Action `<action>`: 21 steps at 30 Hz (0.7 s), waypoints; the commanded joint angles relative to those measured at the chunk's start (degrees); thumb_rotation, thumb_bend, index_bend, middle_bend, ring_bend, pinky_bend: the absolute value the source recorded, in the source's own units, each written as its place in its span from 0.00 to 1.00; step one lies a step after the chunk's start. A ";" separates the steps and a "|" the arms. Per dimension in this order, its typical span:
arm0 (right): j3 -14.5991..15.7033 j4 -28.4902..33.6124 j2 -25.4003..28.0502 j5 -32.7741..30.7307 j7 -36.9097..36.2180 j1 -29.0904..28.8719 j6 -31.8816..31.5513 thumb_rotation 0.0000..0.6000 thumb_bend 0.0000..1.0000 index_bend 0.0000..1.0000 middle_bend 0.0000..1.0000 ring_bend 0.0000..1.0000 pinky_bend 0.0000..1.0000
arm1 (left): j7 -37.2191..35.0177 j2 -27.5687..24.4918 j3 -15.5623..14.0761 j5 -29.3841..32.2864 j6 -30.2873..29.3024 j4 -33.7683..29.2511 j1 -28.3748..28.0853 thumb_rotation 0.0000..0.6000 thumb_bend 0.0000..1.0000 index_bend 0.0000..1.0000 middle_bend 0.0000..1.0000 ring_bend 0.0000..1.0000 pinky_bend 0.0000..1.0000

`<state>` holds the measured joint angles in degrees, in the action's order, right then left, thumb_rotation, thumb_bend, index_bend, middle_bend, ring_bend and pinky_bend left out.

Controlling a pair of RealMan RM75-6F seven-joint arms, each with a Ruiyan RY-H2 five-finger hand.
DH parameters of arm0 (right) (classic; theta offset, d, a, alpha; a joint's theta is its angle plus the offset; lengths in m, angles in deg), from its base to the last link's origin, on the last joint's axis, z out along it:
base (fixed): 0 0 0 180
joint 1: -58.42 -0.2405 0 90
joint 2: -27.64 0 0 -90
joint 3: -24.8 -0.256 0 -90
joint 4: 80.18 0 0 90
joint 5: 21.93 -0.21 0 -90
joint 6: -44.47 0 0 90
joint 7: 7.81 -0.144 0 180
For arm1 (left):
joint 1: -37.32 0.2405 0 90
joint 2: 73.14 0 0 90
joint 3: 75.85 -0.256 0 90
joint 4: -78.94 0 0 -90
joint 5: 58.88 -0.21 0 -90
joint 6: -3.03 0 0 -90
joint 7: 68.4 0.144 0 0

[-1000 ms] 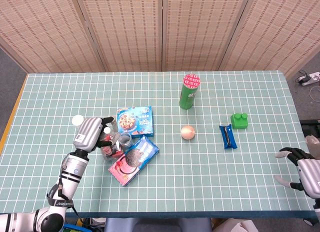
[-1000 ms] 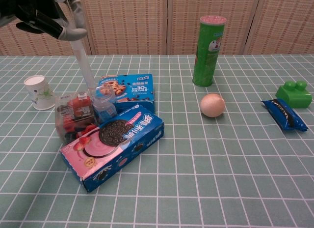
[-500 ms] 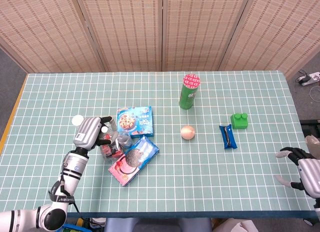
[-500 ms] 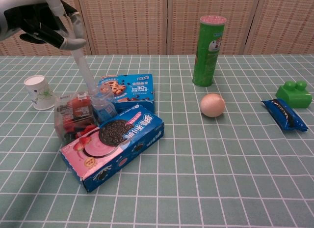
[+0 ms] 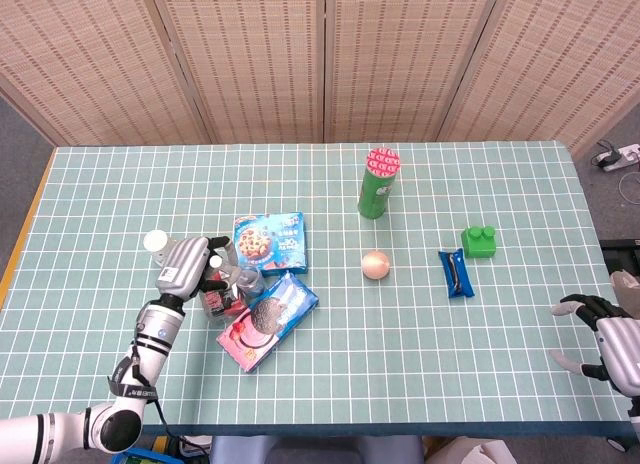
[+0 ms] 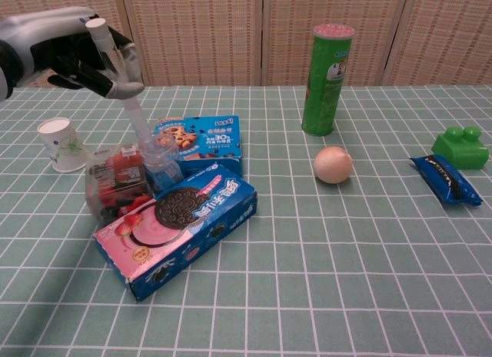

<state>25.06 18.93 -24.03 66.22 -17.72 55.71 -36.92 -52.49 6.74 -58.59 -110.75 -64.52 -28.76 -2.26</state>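
Over snack bag, left hand lower (slightly)

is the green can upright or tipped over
Upright. The green can stands on its base on the table, its pink lid facing up.

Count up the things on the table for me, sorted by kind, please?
Cookie boxes: 2, chocolate-chip box, sandwich-cookie box
Snack wrappers: 2, red pack, blue pack
Chip can: 1
Paper cup: 1
Clear bottle: 1
Round ball: 1
Green block: 1
Total: 9
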 commanded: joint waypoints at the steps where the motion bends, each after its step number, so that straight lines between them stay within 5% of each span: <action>1: -0.01 -0.05 0.03 -0.02 -0.12 -0.02 0.03 1.00 0.13 0.38 0.30 0.23 0.34 | -0.95 1.20 -0.18 0.34 0.78 1.72 -0.36 1.00 0.47 0.74 1.00 1.00 1.00; 21: -0.02 -0.04 0.13 -0.26 -0.38 -0.14 0.39 1.00 0.13 0.38 0.30 0.23 0.34 | -5.31 4.79 -0.34 0.99 3.99 8.30 -0.87 1.00 0.47 0.72 1.00 1.00 1.00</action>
<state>25.04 18.88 -23.89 65.95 -18.10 55.57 -36.54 -57.68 11.44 -58.91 -109.78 -60.63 -20.58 -3.14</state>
